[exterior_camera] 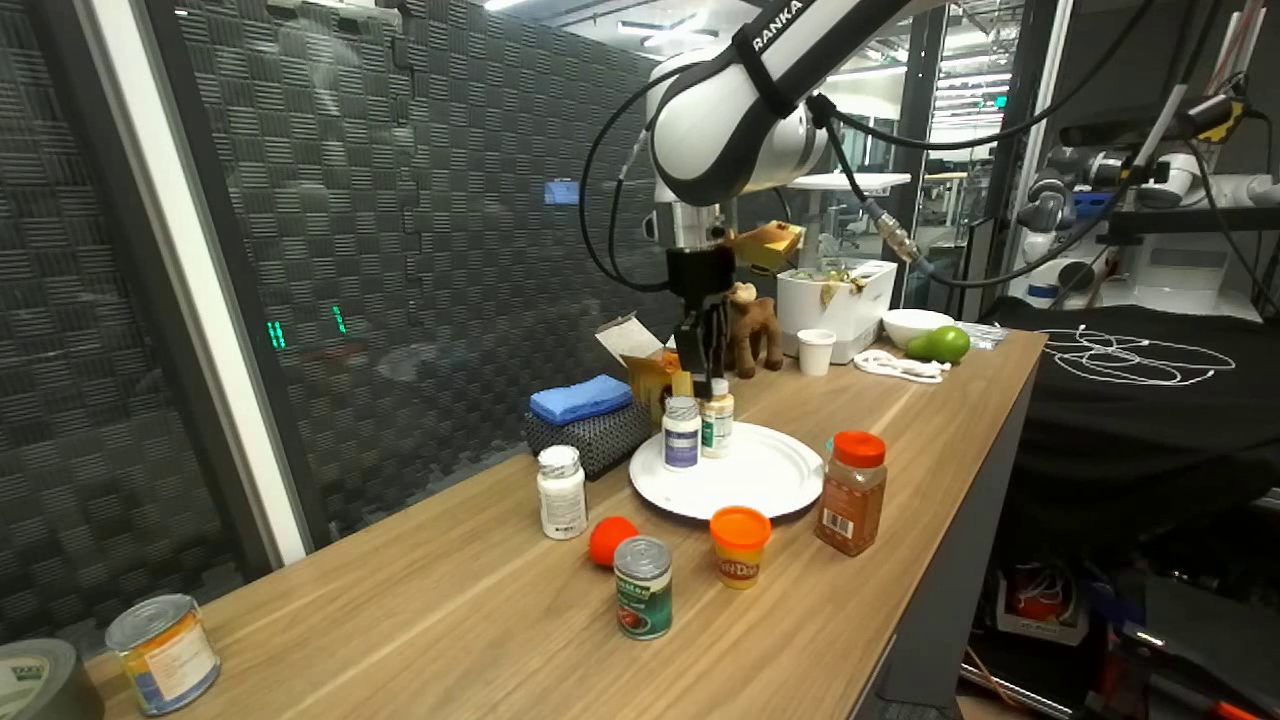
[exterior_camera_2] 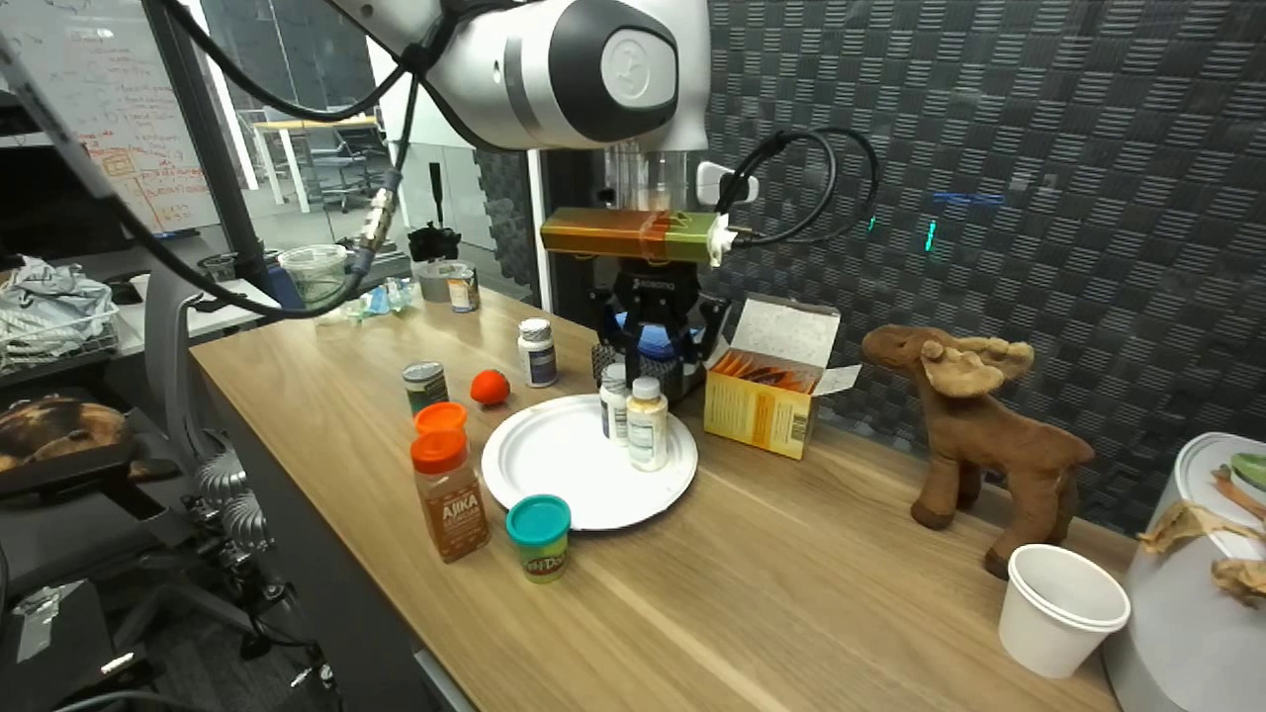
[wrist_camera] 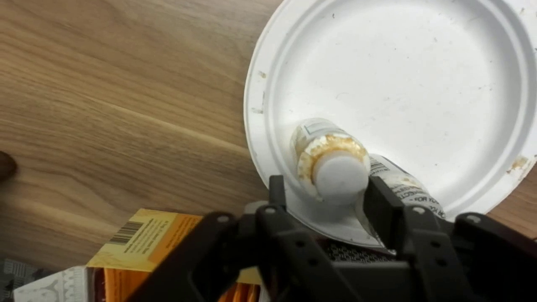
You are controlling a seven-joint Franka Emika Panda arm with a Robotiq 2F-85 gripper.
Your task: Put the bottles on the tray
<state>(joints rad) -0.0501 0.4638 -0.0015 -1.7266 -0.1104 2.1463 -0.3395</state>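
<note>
White tray (exterior_camera: 765, 478) bears a cream bottle (exterior_camera_2: 648, 435) and a purple-labelled bottle (exterior_camera: 681, 447), upright near its edge — likely leaving room. The gripper (wrist_camera: 328, 188) stands parted around the cream bottle's top, presumably to free it — a third bottle (exterior_camera: 563, 495) waits off the tray.

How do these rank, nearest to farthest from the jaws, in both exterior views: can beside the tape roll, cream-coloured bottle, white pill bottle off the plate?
1. Cream-coloured bottle, on the plate, right by the jaws.
2. White pill bottle, upright, off the plate.
3. Can, farther along, beside the tape roll.
</note>
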